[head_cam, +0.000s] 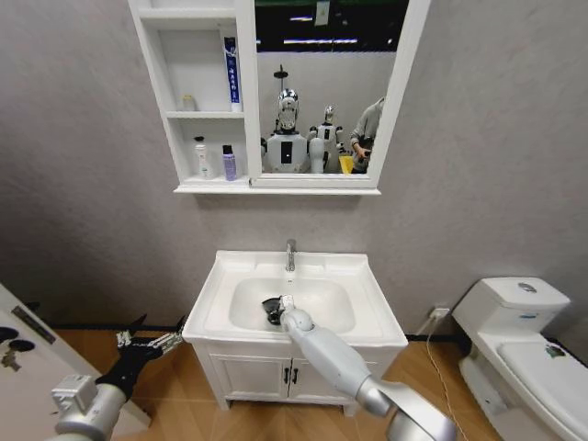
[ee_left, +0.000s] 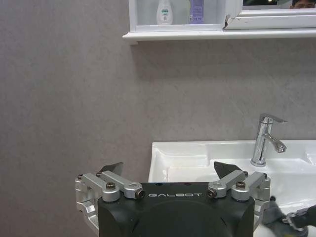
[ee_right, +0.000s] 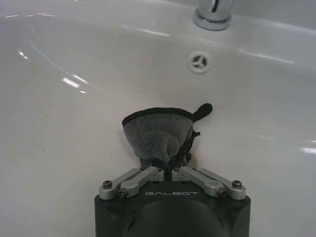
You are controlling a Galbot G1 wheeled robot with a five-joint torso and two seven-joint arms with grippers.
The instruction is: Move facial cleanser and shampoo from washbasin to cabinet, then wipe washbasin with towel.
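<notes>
The dark grey towel (ee_right: 158, 133) lies bunched against the bowl of the white washbasin (head_cam: 367, 308), pinched by my shut right gripper (ee_right: 168, 165). In the head view the right gripper (head_cam: 275, 309) reaches down into the bowl below the chrome faucet (head_cam: 290, 254). On the cabinet (head_cam: 248, 101), a white bottle (head_cam: 201, 158) and a purple bottle (head_cam: 229, 163) stand on the bottom shelf, and a blue-white tube (head_cam: 231, 73) on the shelf above. Their labels are unreadable, so I cannot tell which are the facial cleanser and shampoo. My left gripper (head_cam: 147, 347) hangs open left of the washbasin.
A white toilet (head_cam: 514, 349) stands at the right. The two-door vanity (head_cam: 253, 375) sits under the basin. A white panel (head_cam: 28, 367) fills the lower left corner. The overflow hole (ee_right: 199, 62) is just beyond the towel. The mirror (head_cam: 322, 92) reflects the room.
</notes>
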